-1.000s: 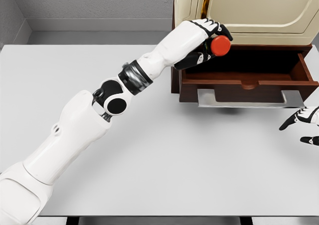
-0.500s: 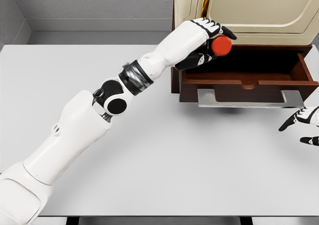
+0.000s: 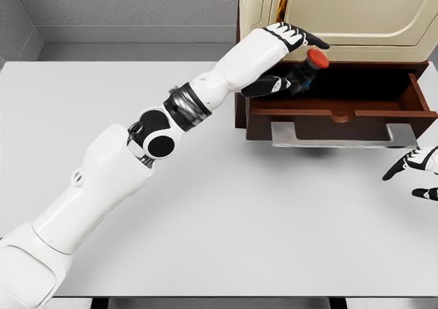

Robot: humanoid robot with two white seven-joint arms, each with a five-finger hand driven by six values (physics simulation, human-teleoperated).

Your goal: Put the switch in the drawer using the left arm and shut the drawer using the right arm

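- Left hand (image 3: 282,57): half a second ago its fingers wrapped the switch; now they are spread, upper fingers pointing right and thumb stretched out below, and they hold nothing.
- Switch (image 3: 309,69): earlier its red cap faced the camera inside the grip; now it hangs tilted, red cap up and to the right, dark body below, just beyond the fingertips and over the left part of the open drawer (image 3: 335,109). It appears to be mid-drop, not yet lying on the drawer floor.
- Meaning for the task: the release has been made above the cavity, so the placing step is judged nearly done; closing the drawer remains.
- Right hand (image 3: 414,168): at the picture's right edge, over the desk (image 3: 226,206), fingers loosely spread and empty, unchanged from the earlier frames, and well apart from the drawer front.
- Edges: the switch is near the drawer's left wall and in front of the cream cabinet (image 3: 342,14) face; the left hand reaches in over the drawer's left side, behind the front corner.
- Open room: the drawer interior to the right of the switch is dark and unoccupied as far as can be seen; the grey handle (image 3: 332,134) juts toward the desk with bare surface before it, leaving the right hand a clear approach once the left arm withdraws.
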